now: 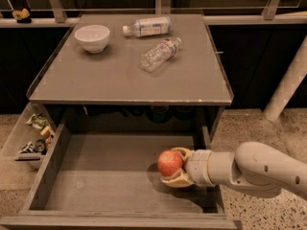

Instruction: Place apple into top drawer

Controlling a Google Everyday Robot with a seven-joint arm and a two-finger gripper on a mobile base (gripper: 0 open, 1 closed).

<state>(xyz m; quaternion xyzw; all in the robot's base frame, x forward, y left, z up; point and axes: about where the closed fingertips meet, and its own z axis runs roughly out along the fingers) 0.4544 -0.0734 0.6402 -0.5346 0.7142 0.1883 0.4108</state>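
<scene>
The round red-orange apple (170, 163) is in my gripper (175, 166), whose tan fingers are opening around it from the right. The white arm reaches in from the lower right. Apple and gripper are over the right part of the open top drawer (96, 176), a wide shallow grey drawer pulled out below the tabletop. A shadow lies on the drawer floor just below the apple. Whether the apple touches the floor I cannot tell.
On the grey tabletop (110, 75) stand a white bowl (92, 37) and two lying plastic bottles (147, 27) (160, 53). A pale bin with snack clutter (32, 137) sits to the drawer's left. A white post (288, 85) stands at the right.
</scene>
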